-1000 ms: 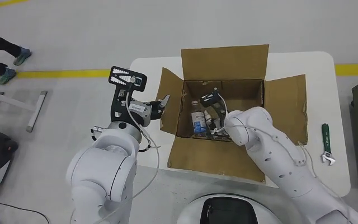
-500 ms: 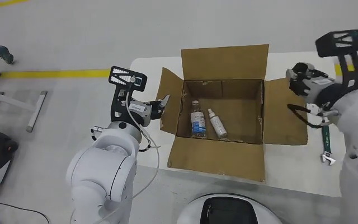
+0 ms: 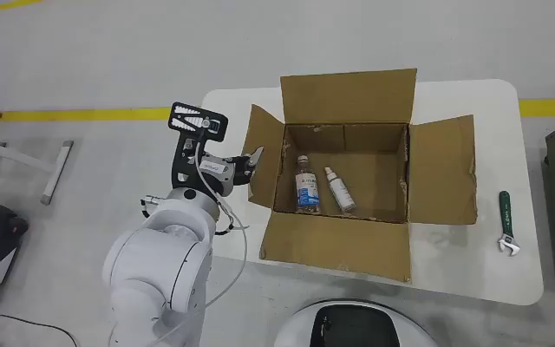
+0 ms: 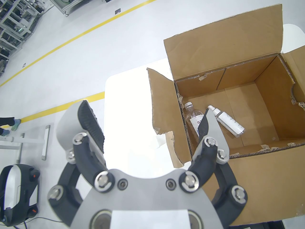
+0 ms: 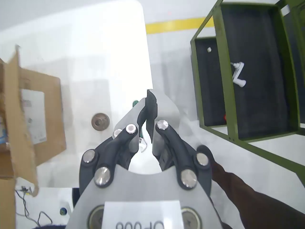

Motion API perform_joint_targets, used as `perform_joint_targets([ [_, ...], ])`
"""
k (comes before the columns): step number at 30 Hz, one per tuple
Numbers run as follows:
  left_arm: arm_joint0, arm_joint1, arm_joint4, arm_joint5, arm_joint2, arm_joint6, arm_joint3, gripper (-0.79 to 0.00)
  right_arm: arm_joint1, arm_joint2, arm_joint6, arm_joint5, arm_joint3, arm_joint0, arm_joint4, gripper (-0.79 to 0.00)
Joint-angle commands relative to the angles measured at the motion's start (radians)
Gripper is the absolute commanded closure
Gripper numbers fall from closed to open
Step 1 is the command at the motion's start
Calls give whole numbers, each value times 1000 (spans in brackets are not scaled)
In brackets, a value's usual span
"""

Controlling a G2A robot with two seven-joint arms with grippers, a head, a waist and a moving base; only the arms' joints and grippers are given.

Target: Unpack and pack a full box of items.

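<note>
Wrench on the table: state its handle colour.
The wrench handle is green; the top view shows it best.

Cardboard box (image 3: 347, 100) is sitting flaps-open beyond the fingers (image 4: 91, 125) of the left gripper (image 4: 144, 107); clear bottle (image 3: 305, 186) and white spray bottle (image 3: 340, 191) are lying side by side inside, toward the fingers' side.

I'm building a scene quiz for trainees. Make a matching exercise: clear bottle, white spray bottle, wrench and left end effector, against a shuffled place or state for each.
Things:
1. clear bottle
2. white spray bottle
3. wrench
4. left end effector

Places or states:
A. open, beside a flap of the box
B. lying on the table, outside the box
C. lying in the box, by a side wall
D. lying in the box, nearer its middle

Pairs: 1-C, 2-D, 3-B, 4-A
</note>
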State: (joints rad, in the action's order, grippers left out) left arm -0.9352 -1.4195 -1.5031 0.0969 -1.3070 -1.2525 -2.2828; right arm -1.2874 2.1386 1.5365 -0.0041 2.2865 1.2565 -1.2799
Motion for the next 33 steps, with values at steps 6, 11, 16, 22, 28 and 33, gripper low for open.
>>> perform_joint_targets([
  [6,0,0,0,0,0,0,0,-785,12,-89,-1,-42,-58,88,69,0],
  [11,0,0,0,0,0,0,0,-785,24,-163,-1,-41,-116,91,96,-188],
  [16,0,0,0,0,0,0,0,-785,32,-259,-1,-11,-184,58,60,-240],
  [22,0,0,0,0,0,0,0,-785,40,-345,-1,10,-237,16,34,-292],
  [28,0,0,0,0,0,0,0,-785,47,-405,-1,21,-299,-14,8,-363],
  [33,0,0,0,0,0,0,0,-785,49,-436,-3,36,-341,-37,-9,-360],
])
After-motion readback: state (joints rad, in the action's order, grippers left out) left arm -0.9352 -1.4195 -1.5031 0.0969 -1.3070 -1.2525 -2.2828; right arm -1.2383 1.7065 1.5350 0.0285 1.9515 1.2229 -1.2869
